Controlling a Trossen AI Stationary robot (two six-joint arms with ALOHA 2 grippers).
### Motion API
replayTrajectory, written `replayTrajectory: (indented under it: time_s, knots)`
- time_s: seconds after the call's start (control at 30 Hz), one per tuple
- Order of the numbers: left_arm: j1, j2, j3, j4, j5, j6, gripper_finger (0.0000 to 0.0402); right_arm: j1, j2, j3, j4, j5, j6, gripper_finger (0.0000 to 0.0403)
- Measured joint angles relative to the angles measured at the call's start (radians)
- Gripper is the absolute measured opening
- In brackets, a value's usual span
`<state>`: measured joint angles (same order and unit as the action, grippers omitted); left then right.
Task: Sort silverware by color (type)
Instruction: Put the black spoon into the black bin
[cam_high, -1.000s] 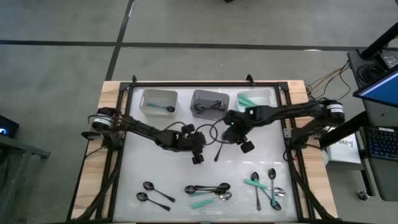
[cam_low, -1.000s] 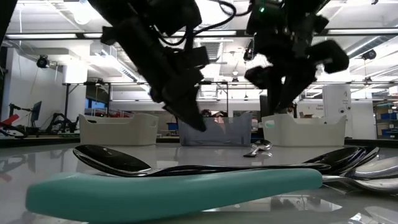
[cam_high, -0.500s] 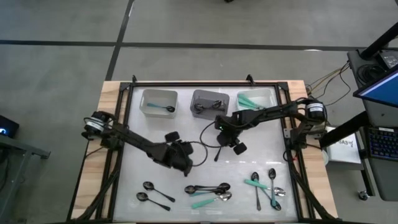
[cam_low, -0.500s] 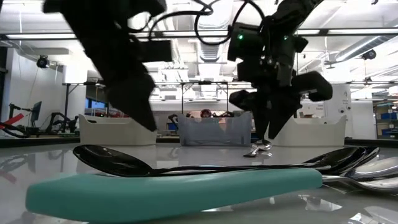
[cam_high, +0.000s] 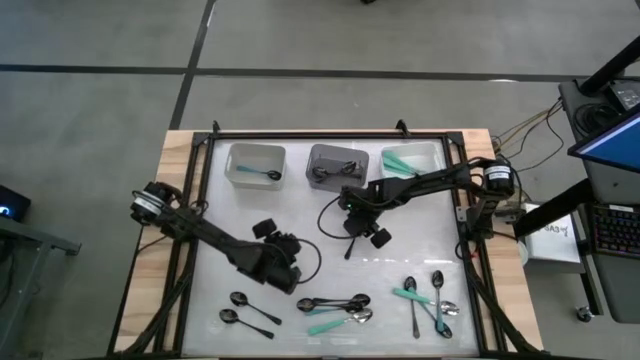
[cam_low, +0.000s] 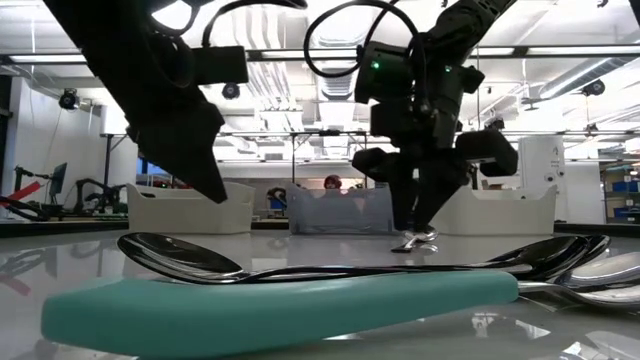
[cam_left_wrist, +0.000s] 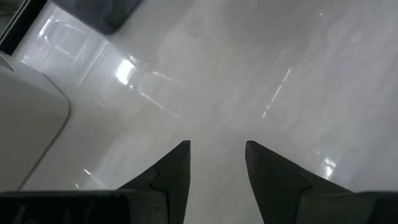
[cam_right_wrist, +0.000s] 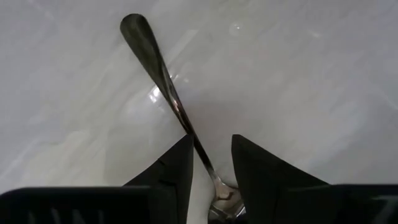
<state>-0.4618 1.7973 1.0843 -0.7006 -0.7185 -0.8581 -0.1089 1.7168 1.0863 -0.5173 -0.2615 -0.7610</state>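
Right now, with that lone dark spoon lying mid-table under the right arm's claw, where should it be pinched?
Probably on the slim handle of the lone spoon, from straight above. It lies flat on the table, and the right gripper hangs open with a finger either side of the handle near the bowl, so closing there would catch it.

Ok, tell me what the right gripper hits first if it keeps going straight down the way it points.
The right gripper points down at the table, its open fingers straddling a lone black spoon. It would likely meet that spoon's handle first, then the white tabletop; remaining height is unclear.

three bins (cam_high: 338, 164) behind, spoons (cam_high: 335, 308) along the front
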Motion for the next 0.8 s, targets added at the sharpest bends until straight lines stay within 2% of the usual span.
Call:
replayTrajectory:
  time_s: [0.37, 0.8]
  knots:
    - [-0.026, 0.0, 0.0, -0.01, -0.005, -0.03, 0.0136, 0.0, 0.001, -0.014, -0.001, 0.0, 0.008, 0.0082]
    - [-0.033, 0.0, 0.0, -0.021, -0.006, -0.05, 0.0136, 0.0, 0.001, -0.071, 0.06, -0.001, 0.034, 0.0087]
